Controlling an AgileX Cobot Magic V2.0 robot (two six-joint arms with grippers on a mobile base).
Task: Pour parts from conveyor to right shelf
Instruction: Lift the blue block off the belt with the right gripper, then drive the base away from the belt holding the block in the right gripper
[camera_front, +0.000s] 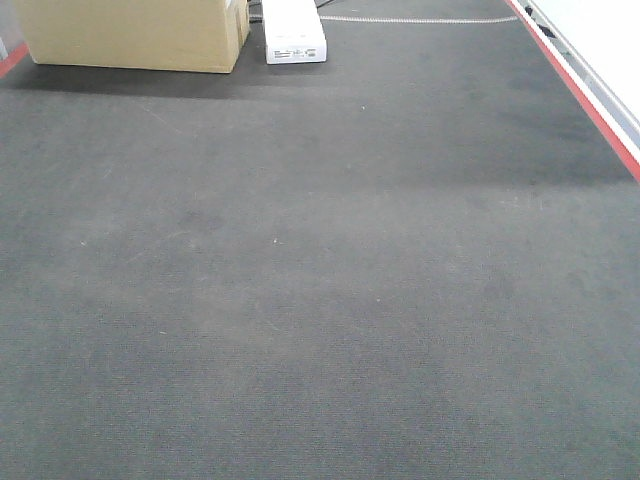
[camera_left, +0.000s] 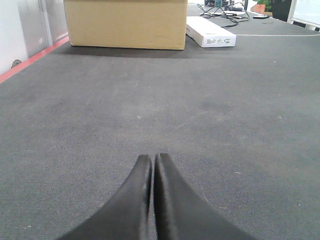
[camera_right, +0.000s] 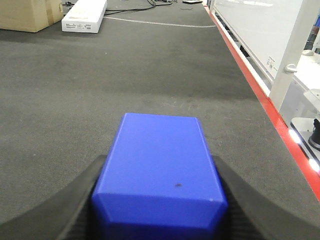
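Note:
In the right wrist view a bright-blue block, one of the parts, sits between the black fingers of my right gripper, which is shut on its two sides well above the conveyor. My left gripper is shut with nothing in it, its tips nearly touching, well above the dark-grey belt. The front view shows the bare belt with boxes at its far end, and neither gripper. The right shelf is out of view.
A cardboard box and a flat white box stand at the belt's far end, with cables behind. A red stripe marks the right edge. Beyond it are a white post and panels.

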